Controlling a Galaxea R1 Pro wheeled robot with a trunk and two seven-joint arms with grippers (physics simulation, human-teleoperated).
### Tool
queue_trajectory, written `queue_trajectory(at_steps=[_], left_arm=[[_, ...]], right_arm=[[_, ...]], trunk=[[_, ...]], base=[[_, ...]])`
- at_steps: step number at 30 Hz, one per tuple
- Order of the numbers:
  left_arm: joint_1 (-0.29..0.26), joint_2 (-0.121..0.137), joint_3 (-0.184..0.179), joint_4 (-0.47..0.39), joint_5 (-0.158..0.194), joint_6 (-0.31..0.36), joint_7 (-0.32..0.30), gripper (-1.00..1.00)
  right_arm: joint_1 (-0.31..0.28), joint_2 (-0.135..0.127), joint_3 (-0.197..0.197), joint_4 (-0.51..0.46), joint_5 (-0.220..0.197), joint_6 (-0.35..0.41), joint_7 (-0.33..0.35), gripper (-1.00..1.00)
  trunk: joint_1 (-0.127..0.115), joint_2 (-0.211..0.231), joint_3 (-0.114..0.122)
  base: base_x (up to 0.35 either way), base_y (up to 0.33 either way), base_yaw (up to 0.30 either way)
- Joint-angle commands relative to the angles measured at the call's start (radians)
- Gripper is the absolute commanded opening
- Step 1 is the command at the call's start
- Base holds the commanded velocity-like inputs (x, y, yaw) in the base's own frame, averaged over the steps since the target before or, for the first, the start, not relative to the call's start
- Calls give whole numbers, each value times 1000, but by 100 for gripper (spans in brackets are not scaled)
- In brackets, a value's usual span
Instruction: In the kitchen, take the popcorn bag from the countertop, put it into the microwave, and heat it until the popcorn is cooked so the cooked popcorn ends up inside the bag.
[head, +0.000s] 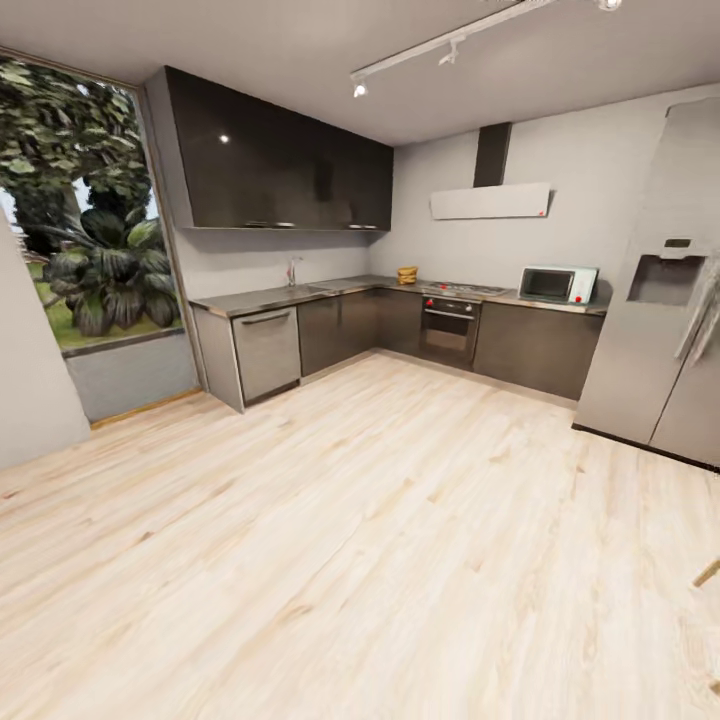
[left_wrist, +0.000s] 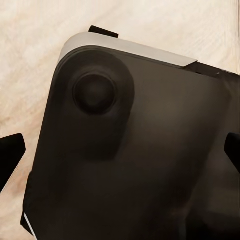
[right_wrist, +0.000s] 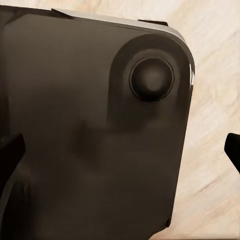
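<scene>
I had barely begun. The popcorn bag sat on the bench in the far corner, well apart from the microwave, whose door was closed. A wide wooden floor lay between me and both. Both wrist views showed each gripper's fingertips spread wide, holding nothing. Fetching, loading and heating all remained.

The floor before me was pale wood planking, smooth with a soft sheen. The counter looked like dark grey-brown mottled stone, the wall cupboards dark and mirror-glossy. The fridge was brushed metal. My base looked matt black plastic.
</scene>
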Motion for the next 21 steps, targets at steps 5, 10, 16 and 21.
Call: queue_trajectory(at_steps=[5,10,16,21], left_arm=[[0,-1,-3,-1,-1,-3,0,100],[0,-1,-4,-2,-3,-2,0,100],[0,0,-10,0,-4,-1,0,100],[0,1,-10,1,-4,-1,0,100]], right_arm=[[0,0,4,0,3,-3,0,100],[0,0,4,0,3,-3,0,100],[0,0,4,0,3,-3,0,100],[0,-3,4,0,3,-3,0,100]], trunk=[[0,0,-1],[0,0,-1],[0,0,-1],[0,0,-1]], base=[[0,0,-286],[0,0,-286],[155,0,-286],[315,0,-201]])
